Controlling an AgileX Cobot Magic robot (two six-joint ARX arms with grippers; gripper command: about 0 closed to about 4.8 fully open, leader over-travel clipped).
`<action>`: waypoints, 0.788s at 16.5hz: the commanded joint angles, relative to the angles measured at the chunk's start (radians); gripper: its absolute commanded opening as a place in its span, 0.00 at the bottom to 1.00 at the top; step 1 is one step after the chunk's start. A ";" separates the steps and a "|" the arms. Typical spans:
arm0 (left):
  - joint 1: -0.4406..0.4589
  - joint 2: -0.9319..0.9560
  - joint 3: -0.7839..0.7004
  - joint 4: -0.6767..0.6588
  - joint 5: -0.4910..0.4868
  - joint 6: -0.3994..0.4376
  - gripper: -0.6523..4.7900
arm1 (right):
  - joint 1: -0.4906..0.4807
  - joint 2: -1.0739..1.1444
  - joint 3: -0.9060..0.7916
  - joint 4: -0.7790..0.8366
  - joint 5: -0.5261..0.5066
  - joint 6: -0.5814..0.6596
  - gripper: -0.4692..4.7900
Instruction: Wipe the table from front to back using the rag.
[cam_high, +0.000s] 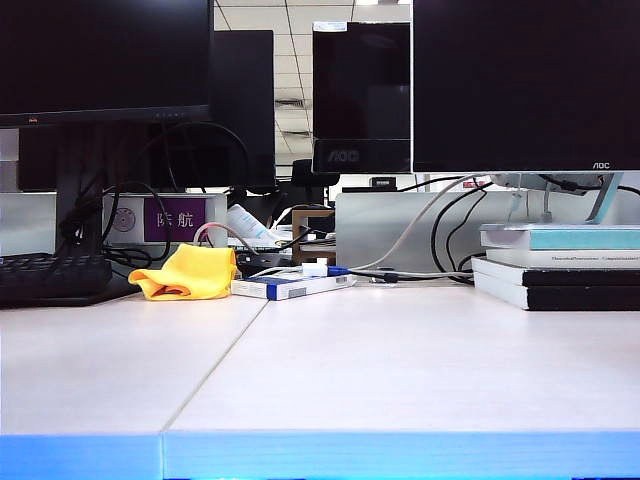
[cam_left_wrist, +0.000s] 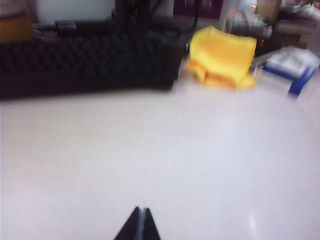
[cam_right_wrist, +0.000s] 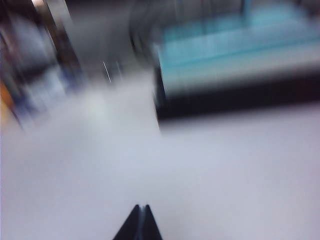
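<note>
The worktop (cam_high: 400, 360) is a wide, pale pinkish-white surface, smooth and slightly glossy, with a thin seam running back from its bright blue front edge strip (cam_high: 400, 455). Behind it the room is an office: dark monitors, a tangle of cables, ceiling panels overhead. The left end effector (cam_left_wrist: 139, 225) moves well above bare worktop, its two dark fingers pressed together with nothing between them. The rag (cam_high: 186, 272), a bright yellow crumpled heap, lies well ahead of it toward the back of the worktop, off to one side, just beside a black keyboard (cam_high: 55, 276) and next to a flat blue-and-white box (cam_high: 290, 286). The right end effector (cam_right_wrist: 139, 224) is likewise closed and empty over bare surface, its view badly blurred, with a stack of books (cam_high: 560, 265) ahead of it. Two monitors read "AOC" (cam_high: 344, 157); a purple label (cam_high: 176, 219) carries white Chinese characters, the second reading 航.
</note>
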 joint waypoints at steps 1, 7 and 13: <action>0.002 0.039 0.098 0.041 -0.004 -0.012 0.11 | 0.000 0.010 0.137 0.039 0.126 0.036 0.09; 0.000 0.344 0.314 0.126 0.017 -0.008 0.11 | 0.000 0.222 0.431 0.039 0.072 0.029 0.09; -0.017 0.916 0.679 0.176 0.072 -0.006 0.11 | 0.014 0.646 0.823 0.032 -0.228 -0.043 0.09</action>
